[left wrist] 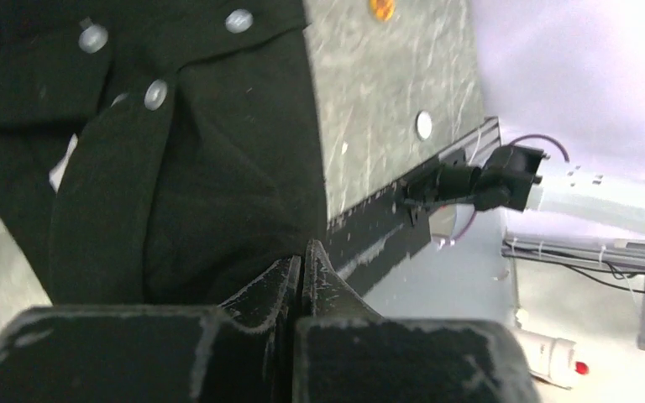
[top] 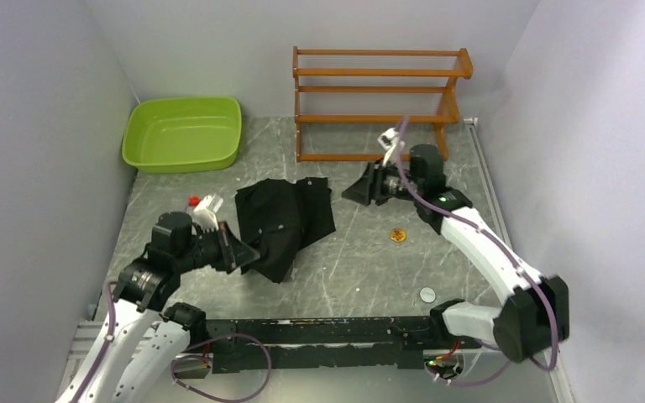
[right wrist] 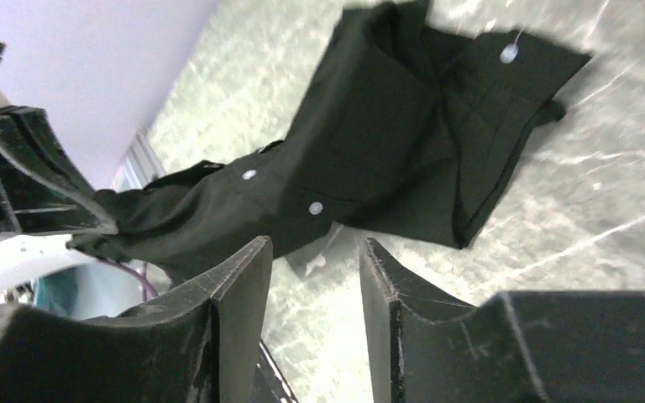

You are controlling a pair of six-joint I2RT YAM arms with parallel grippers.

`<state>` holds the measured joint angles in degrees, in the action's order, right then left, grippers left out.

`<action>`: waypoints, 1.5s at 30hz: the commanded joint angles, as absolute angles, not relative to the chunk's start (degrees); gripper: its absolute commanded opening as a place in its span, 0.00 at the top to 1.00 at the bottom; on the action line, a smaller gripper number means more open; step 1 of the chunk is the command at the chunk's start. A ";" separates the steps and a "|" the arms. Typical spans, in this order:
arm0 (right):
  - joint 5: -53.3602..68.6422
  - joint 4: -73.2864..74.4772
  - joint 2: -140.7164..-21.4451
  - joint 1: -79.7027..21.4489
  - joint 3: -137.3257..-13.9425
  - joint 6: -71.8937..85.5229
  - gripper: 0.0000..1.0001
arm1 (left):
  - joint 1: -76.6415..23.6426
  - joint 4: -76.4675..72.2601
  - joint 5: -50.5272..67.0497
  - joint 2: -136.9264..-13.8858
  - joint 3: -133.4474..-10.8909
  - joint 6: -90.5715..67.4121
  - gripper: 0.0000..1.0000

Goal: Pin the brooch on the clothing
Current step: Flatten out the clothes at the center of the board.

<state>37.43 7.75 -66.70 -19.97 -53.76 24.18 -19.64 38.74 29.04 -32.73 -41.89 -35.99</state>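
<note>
The clothing (top: 284,220), a black shirt with small white buttons, lies crumpled on the grey table left of centre. My left gripper (top: 250,252) is at the shirt's near-left edge. Its jaws are pressed together on a pinch of that black fabric (left wrist: 218,201). In the right wrist view the cloth (right wrist: 403,126) stretches toward that gripper. The brooch (top: 398,236), a tiny orange disc, lies on bare table right of the shirt, and it also shows at the top edge of the left wrist view (left wrist: 381,8). My right gripper (top: 359,190) hovers open just right of the shirt, nothing between its fingers (right wrist: 243,285).
A green basin (top: 183,133) sits at the back left and a wooden rack (top: 378,101) at the back centre. A small white disc (top: 427,294) lies near the front rail. A red-capped item (top: 193,201) is beside the left wrist. Walls close in on both sides.
</note>
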 commanded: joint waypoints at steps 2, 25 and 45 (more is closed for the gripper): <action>35.18 9.18 -78.21 -27.93 -58.56 17.59 0.41 | -20.39 48.97 28.28 -28.03 -39.79 -47.46 0.97; 26.37 31.79 -126.40 -41.40 -114.51 7.67 0.29 | -20.48 63.54 21.40 -30.70 -48.63 -41.98 0.97; 36.26 4.91 -72.08 -26.98 -98.84 22.34 1.00 | -20.46 58.13 4.68 -59.73 -109.16 -19.24 0.97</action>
<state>36.56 19.40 -84.33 -25.02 -100.16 17.10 -20.29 59.90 11.05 -56.58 -89.84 -28.73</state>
